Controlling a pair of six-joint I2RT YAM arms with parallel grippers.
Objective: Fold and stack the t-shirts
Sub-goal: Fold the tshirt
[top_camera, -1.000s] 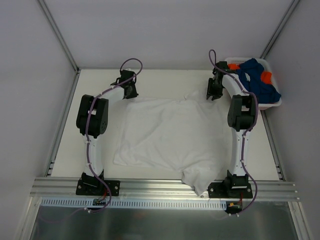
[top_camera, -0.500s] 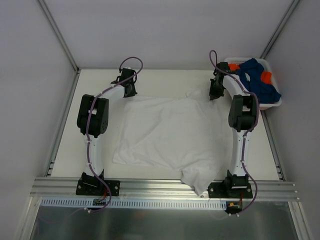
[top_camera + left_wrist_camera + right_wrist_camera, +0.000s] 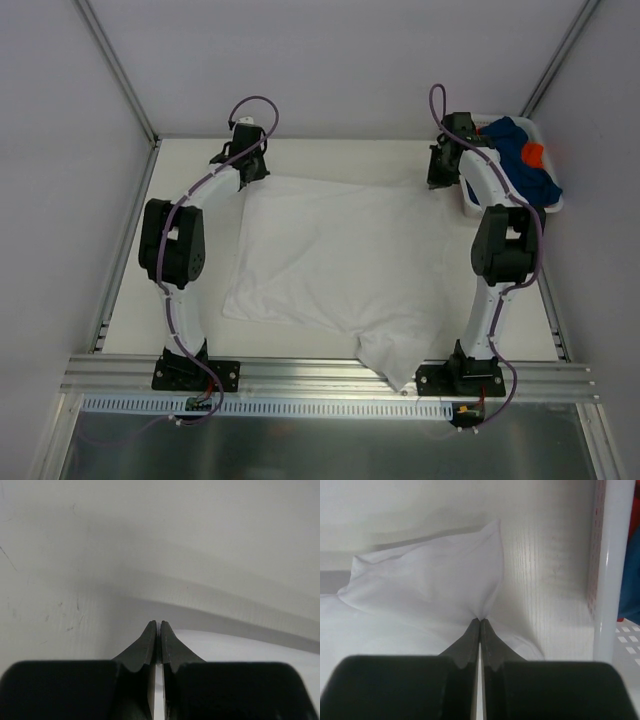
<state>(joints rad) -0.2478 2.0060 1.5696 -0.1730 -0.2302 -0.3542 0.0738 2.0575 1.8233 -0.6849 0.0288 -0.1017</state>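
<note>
A plain white t-shirt (image 3: 340,250) lies spread over the middle of the table, its far edge pulled straight between my two grippers. My left gripper (image 3: 252,170) is shut on the shirt's far left corner; in the left wrist view the jaws (image 3: 158,623) are pressed together with white cloth (image 3: 240,647) running off to their right. My right gripper (image 3: 440,172) is shut on the far right corner, and the cloth (image 3: 430,580) puckers at its tips (image 3: 480,620). A dark blue t-shirt (image 3: 510,155) and an orange t-shirt (image 3: 533,153) lie bunched in the basket.
A white plastic basket (image 3: 545,205) stands at the back right corner, its wall (image 3: 612,580) just to the right of my right gripper. One sleeve of the white shirt (image 3: 395,360) reaches the table's near edge by the right arm's base. Metal frame posts line both sides.
Both grippers shut on the shirt's far corners, then moved back and apart. The far edge, bunched before, is now drawn flat and straight.
</note>
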